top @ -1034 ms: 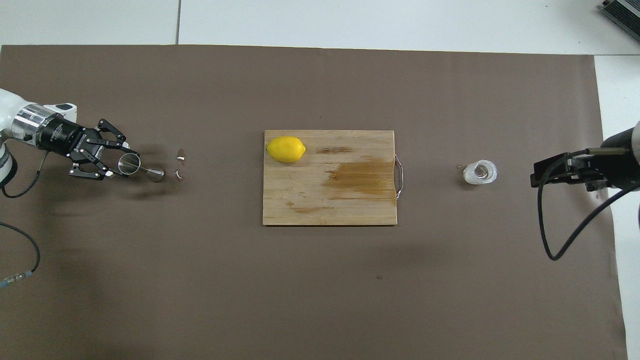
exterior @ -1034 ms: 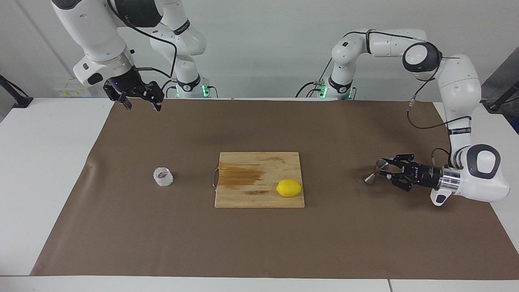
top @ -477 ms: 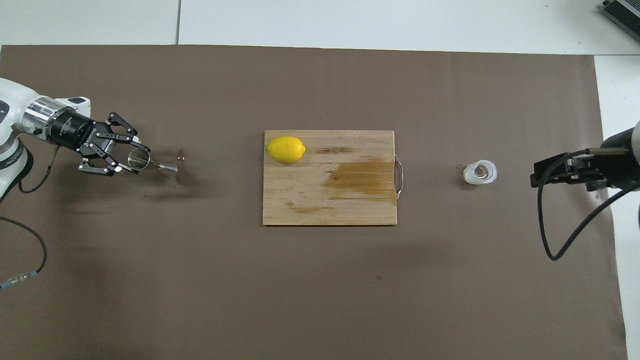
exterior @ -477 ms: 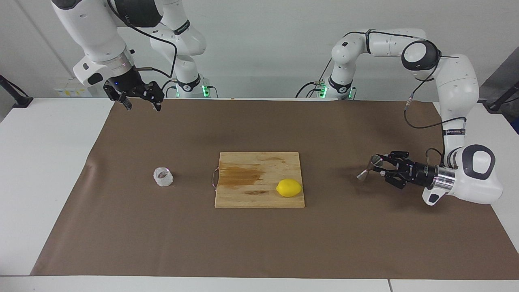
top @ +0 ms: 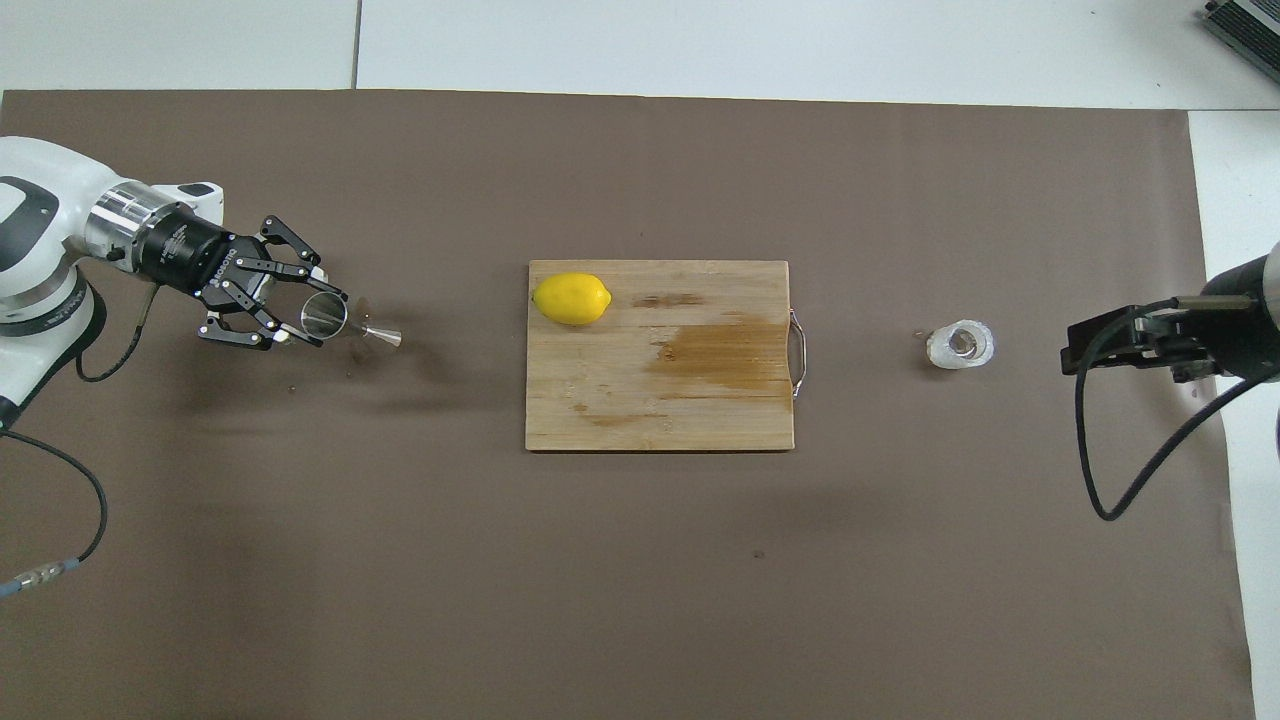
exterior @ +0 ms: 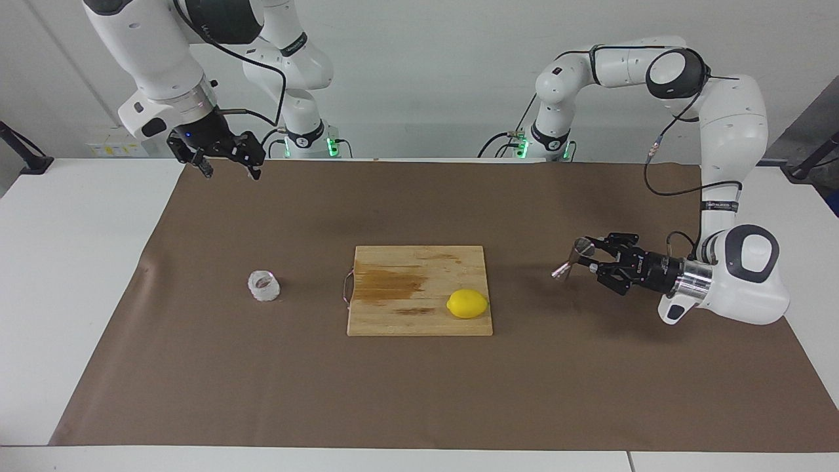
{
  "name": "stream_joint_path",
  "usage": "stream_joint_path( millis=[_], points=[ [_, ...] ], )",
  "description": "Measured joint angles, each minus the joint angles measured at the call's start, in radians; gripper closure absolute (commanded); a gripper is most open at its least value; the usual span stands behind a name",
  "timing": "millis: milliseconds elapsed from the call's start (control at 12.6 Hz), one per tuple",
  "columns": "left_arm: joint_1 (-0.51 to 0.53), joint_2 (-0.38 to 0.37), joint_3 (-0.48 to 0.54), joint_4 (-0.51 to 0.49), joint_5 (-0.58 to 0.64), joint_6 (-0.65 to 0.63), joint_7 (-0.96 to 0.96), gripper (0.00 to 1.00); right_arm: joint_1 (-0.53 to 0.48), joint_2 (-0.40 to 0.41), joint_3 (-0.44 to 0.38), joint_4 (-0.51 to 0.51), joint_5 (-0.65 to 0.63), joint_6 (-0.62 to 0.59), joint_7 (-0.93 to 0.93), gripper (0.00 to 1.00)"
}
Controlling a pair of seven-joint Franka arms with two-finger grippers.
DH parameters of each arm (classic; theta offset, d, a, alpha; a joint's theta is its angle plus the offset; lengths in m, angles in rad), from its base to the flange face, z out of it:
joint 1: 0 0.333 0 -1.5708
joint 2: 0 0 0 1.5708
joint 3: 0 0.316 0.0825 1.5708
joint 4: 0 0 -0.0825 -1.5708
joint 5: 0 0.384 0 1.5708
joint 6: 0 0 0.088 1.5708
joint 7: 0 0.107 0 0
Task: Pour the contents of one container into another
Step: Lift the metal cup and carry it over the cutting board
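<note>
The left gripper (exterior: pixel 583 257) is clamped on the steel jigger (exterior: pixel 571 259), held clear of the brown mat (exterior: pixel 419 393) over the stretch between the cutting board (exterior: pixel 419 290) and the left arm's end of the table. The grip sits on the jigger's wider cone; in the overhead view that cone's open mouth (top: pixel 324 315) shows between the fingertips, and the narrow waist and smaller cone stick out past them, pointing toward the board. The jigger is tilted well off upright, its long axis slanting down toward the board. The left arm's wrist lies low and nearly horizontal, the jaws facing the board. The right gripper (exterior: pixel 227 166) hangs high near the mat's edge at the right arm's end, jaws spread wide with nothing between them; this arm waits. The clear faceted glass cup (exterior: pixel 263 286) stands upright on the mat, well apart from both sets of jaws, between the board's wire handle (exterior: pixel 347 288) and the right arm's end of the table. The open right jaws are above and nearer the right arm's end of the table than the cup, not over it. A lemon (exterior: pixel 467 303) rests on the board, at the corner nearest the left jaws, yet still well short of the jigger's tip. A dark stain marks the board toward its handle end.
</note>
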Motion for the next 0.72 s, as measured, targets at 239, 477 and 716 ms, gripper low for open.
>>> stream_joint_path(
  millis=[239,477,716],
  points=[
    [-0.017,-0.044,-0.048,-0.078,-0.033,0.097,0.0,0.97,0.0,0.0,0.0,0.0,0.0,0.0,0.0,0.0],
    [-0.03,-0.064,-0.107,-0.162,-0.071,0.219,0.0,0.97,0.0,0.0,0.0,0.0,0.0,0.0,0.0,0.0],
    [-0.062,-0.078,-0.134,-0.227,-0.151,0.33,0.001,0.96,0.0,0.0,0.0,0.0,0.0,0.0,0.0,0.0]
  ],
)
